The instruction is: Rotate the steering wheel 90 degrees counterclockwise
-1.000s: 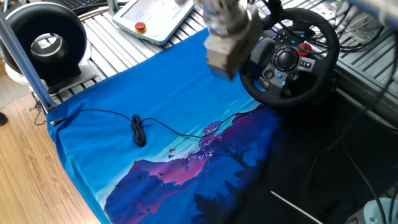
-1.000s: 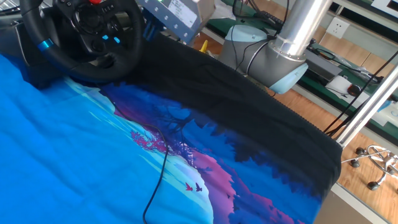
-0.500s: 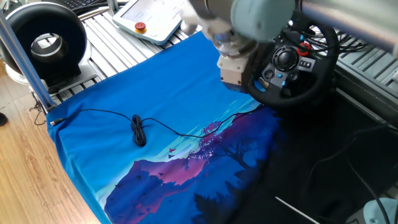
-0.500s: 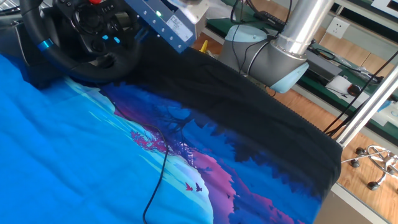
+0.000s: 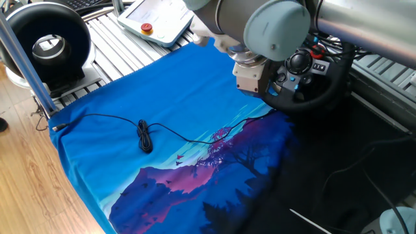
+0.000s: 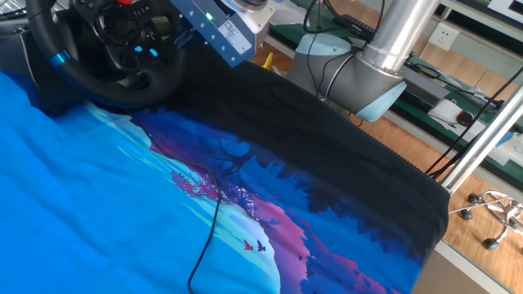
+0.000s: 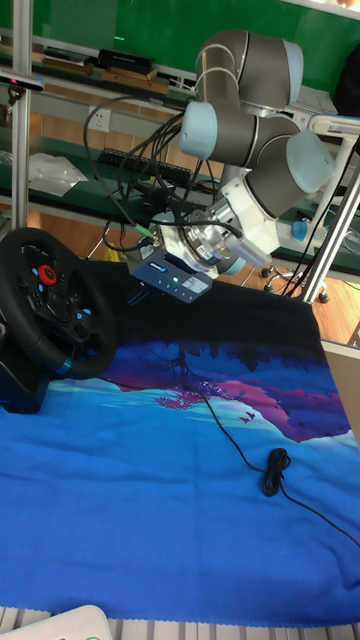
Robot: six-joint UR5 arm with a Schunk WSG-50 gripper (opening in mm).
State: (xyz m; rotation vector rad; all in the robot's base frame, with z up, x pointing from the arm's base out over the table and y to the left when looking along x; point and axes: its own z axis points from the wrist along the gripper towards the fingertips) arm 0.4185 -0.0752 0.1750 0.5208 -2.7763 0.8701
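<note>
The arm (image 5: 260,19) has swung in over the last second and now hangs across the wheel's upper side, bringing the claw (image 7: 135,283) in toward the rim. In the tall fixed view the claw's tip sits just beside the steering wheel (image 7: 50,300), which stands directly ahead of it at the counter's edge, on the blue printed cloth (image 5: 156,97). The fingers are hidden behind the wrist housing, so I cannot tell how far open the claw is or whether it touches the rim. The wheel itself has not turned; its blue stripe (image 6: 59,60) sits where it was, so the 90-degree rotation is not yet begun. In front of the claw, a thin black cable (image 5: 144,136) lies loose on the cloth, unchanged.
</note>
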